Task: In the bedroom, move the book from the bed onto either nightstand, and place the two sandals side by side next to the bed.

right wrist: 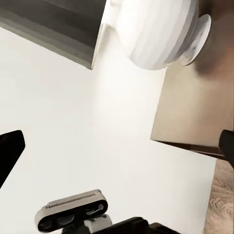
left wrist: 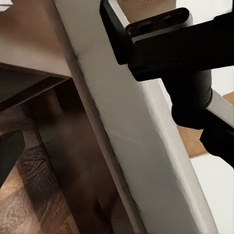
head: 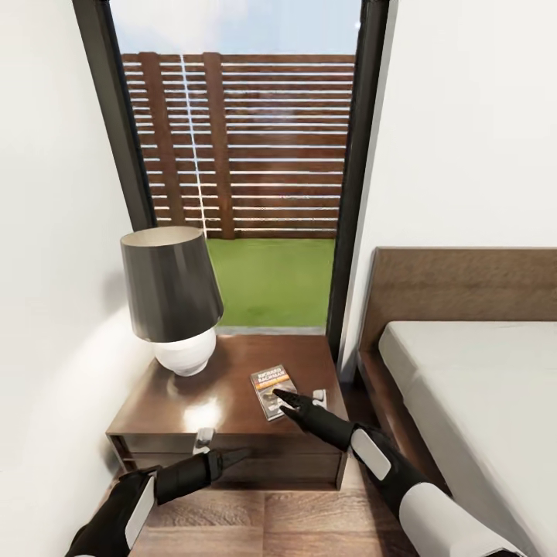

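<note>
The book [head: 268, 381] lies flat on the glossy top of the dark brown nightstand [head: 224, 414], right of the lamp. My right gripper [head: 285, 398] hovers low over the book's near end, open, with nothing between its fingers; the right wrist view shows its fingertips [right wrist: 9, 153] spread wide with the white wall showing between them. My left gripper [head: 234, 456] hangs open in front of the nightstand's drawer, holding nothing. The bed [head: 472, 371] with its pale grey mattress [left wrist: 146, 146] stands to the right. The sandals are out of view.
A lamp [head: 172, 290] with a dark shade and white base [right wrist: 161, 34] stands on the nightstand's left half. A tall window [head: 247, 155] rises behind it. A white wall is close on the left. Wood-plank floor [left wrist: 29, 204] runs between nightstand and bed.
</note>
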`<state>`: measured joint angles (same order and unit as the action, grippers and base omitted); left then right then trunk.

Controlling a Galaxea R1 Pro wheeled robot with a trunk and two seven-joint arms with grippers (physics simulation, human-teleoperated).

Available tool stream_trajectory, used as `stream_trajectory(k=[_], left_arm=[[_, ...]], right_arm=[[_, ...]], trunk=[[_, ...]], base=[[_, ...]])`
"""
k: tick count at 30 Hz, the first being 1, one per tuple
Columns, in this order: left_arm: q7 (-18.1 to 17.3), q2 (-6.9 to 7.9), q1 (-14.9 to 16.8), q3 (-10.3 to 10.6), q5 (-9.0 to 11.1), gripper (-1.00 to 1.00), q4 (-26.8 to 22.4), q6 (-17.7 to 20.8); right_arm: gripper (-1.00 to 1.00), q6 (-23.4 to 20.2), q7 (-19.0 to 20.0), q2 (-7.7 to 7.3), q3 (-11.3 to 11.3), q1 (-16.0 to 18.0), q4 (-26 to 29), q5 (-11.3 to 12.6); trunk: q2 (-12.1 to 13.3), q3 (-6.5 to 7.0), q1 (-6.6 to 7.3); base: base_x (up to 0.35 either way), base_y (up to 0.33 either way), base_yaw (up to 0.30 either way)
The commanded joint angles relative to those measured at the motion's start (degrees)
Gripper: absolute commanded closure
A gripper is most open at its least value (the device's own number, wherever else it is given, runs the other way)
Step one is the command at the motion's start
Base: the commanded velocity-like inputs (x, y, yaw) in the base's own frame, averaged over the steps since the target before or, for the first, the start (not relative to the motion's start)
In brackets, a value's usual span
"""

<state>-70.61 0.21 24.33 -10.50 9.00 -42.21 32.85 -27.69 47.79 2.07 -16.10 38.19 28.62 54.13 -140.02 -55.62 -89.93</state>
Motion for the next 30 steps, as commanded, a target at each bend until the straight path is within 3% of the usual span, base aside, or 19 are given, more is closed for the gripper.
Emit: stream_trajectory(k=[1,5,12,16,18,24,25,27,28,29,30], left_arm=[[0.0,0.05,0.0,-0.1,0.1,-1.00,0.1,0.5],[2.8,0.27,-0.1,-0.2,0.0,-1.00,2.3,-2.1],[9.1,0.86,-0.1,-0.3,0.0,-1.00,5.4,-8.1],[9.6,1.69,-0.1,-0.3,0.0,-1.00,7.0,-10.6],[9.8,2.98,-0.1,-0.3,0.0,-1.00,9.8,-13.7],[9.8,4.99,-0.1,-0.3,0.0,-1.00,14.1,-18.1],[9.8,5.31,-0.1,-0.3,0.0,-1.00,15.0,-18.8],[9.9,5.96,-0.1,-0.3,0.0,-1.00,17.3,-20.9],[9.9,6.05,-0.1,-0.3,0.0,-1.00,17.9,-21.8],[10.0,6.08,-0.1,-0.3,0.0,-1.00,18.3,-22.3],[10.7,6.14,-0.1,-0.3,0.0,-1.00,19.3,-23.8]], right_arm=[[-1.00,-0.4,0.0,0.21,-1.7,0.0,0.1,0.6],[-1.00,0.1,-0.1,0.83,-6.7,0.0,0.7,0.4],[-1.00,1.2,-0.1,0.83,-7.5,0.0,2.6,-2.2],[-1.00,1.3,0.0,0.83,-7.5,0.0,5.0,-2.6],[-1.00,1.3,0.0,0.76,-7.5,0.0,7.0,-2.8],[-1.00,1.3,0.3,-0.08,-7.4,-0.1,7.1,-2.8],[-1.00,1.3,0.3,-1.09,-7.3,-0.2,7.1,-2.8],[-1.00,1.6,0.4,-6.36,-7.3,-0.3,7.0,-2.7],[-1.00,2.2,0.4,-8.18,-7.3,-0.4,7.0,-2.7],[-1.00,2.6,0.4,-9.05,-7.3,-0.4,7.0,-2.7],[-1.00,4.1,0.4,-11.37,-7.3,-0.5,6.9,-2.7]], trunk=[[0.4,0.13,0.24],[2.0,0.85,1.12],[4.8,2.11,2.65],[6.4,2.82,3.53],[7.2,3.18,3.97],[9.6,4.26,5.29],[10.0,4.44,5.51],[10.8,4.80,5.95],[11.2,4.98,6.17],[11.6,5.16,6.39],[12.0,5.34,6.61]], base=[[0.000,0.000,0.000],[0.000,0.000,0.000],[0.000,0.000,0.000],[0.000,0.000,0.000],[0.000,0.000,0.000],[0.000,0.000,0.000],[0.000,0.000,0.000],[0.000,0.000,0.000],[0.000,0.000,0.000],[0.000,0.000,0.000],[0.000,0.000,0.000]])
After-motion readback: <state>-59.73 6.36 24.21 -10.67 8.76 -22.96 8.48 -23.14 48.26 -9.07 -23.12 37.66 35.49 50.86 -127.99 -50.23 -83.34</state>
